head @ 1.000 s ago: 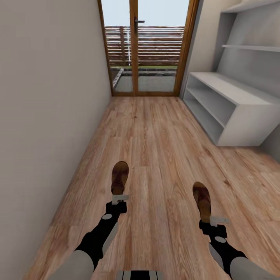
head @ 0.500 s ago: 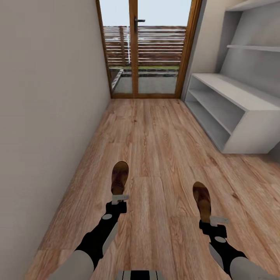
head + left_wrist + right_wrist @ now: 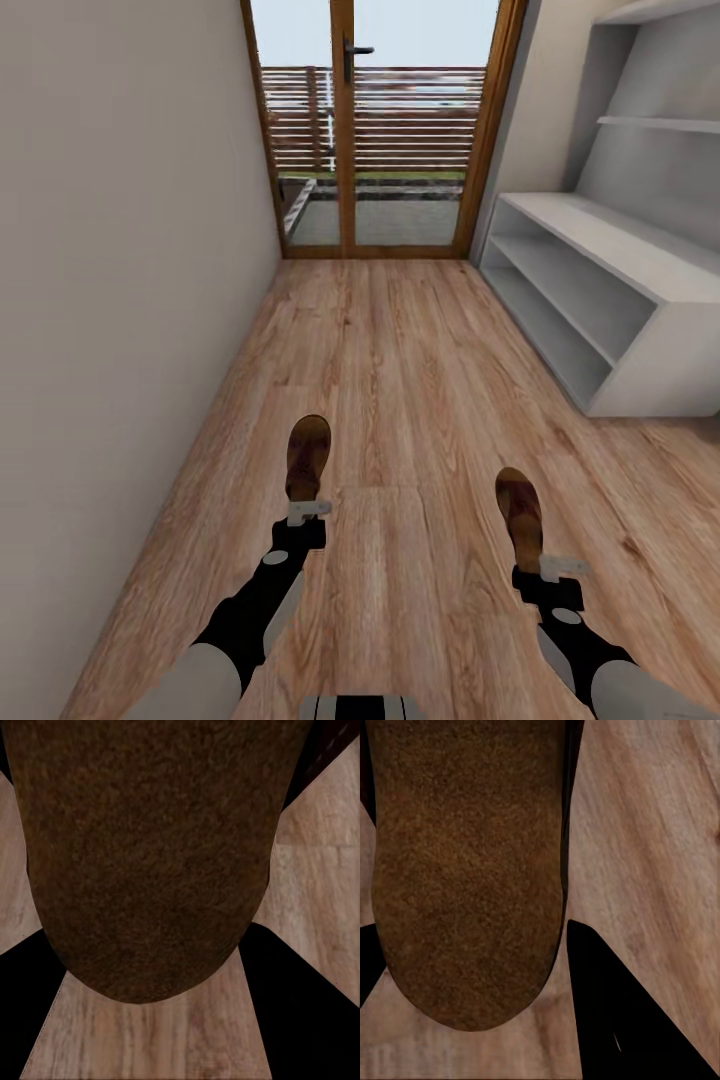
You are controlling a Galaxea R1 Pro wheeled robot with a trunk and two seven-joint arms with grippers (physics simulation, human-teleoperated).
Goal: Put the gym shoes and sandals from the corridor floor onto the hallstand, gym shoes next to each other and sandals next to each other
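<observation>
Each gripper carries one dark brown sandal above the corridor floor [image 3: 400,350]. My left gripper [image 3: 308,512] is shut on the heel end of the left sandal [image 3: 308,455], whose brown surface looms close in the left wrist view [image 3: 150,855]. The right gripper [image 3: 563,567] is shut on the other sandal [image 3: 518,510], seen close up in the right wrist view [image 3: 469,870]. Both sandals point forward, away from me. The white hallstand [image 3: 620,260] stands ahead on the right, its flat top and two shelf levels bare. The gym shoes are out of view.
A plain wall [image 3: 120,250] runs along the left side. A wood-framed glass door [image 3: 380,130] closes the corridor's far end. A higher wall shelf [image 3: 660,125] hangs above the hallstand. Wood-plank floor stretches between me and the hallstand.
The whole view has shifted: the camera has advanced down the corridor and the hallstand looks nearer. Both grippers keep the same hold on the sandals.
</observation>
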